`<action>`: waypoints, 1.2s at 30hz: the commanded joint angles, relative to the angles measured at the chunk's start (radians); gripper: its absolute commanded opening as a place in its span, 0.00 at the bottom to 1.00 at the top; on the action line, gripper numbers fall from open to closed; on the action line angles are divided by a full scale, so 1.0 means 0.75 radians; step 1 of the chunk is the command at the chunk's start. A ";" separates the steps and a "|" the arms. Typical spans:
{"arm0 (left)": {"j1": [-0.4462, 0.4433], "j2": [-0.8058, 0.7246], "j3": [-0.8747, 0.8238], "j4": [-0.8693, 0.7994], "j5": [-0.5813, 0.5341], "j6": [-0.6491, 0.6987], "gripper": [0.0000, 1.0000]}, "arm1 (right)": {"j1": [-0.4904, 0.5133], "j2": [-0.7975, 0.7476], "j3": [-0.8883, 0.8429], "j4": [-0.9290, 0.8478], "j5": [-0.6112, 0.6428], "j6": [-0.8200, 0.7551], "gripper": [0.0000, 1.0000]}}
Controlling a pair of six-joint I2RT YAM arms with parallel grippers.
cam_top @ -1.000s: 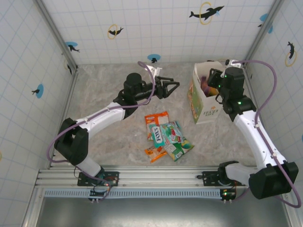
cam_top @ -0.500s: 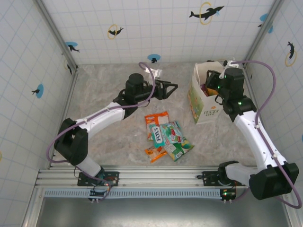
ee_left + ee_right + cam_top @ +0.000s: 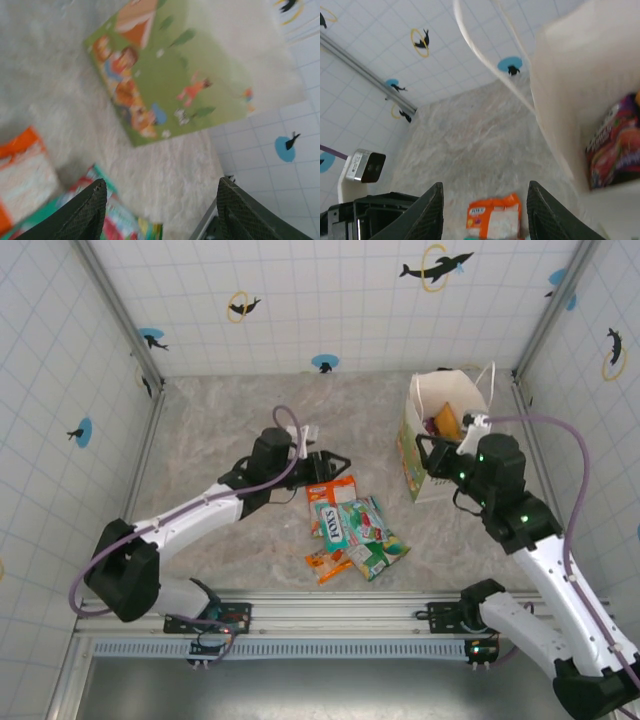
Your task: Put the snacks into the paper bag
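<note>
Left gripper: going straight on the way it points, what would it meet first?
The left gripper would probably meet the green printed side of the paper bag, across bare table. Depth is unclear: if tilted down, it would touch the table first.

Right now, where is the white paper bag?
In the top view the paper bag stands far right on the table, just right of the loose snack packets, the right gripper beside it.

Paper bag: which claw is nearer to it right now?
Right. The right claw hangs close beside the paper bag, at its near wall. The left claw is farther off to the bag's left, above the loose snacks.
</note>
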 commanded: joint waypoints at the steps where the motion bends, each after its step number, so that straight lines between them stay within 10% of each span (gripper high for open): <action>1: -0.009 -0.085 -0.117 -0.051 -0.022 -0.146 0.59 | 0.067 -0.066 -0.113 -0.065 -0.021 0.082 0.46; 14: -0.010 -0.175 -0.554 0.214 -0.041 -0.316 0.59 | 0.418 -0.165 -0.449 0.044 0.215 0.198 0.48; 36: -0.091 0.153 -0.488 0.406 0.048 -0.339 0.56 | 0.471 -0.181 -0.519 0.102 0.255 0.223 0.49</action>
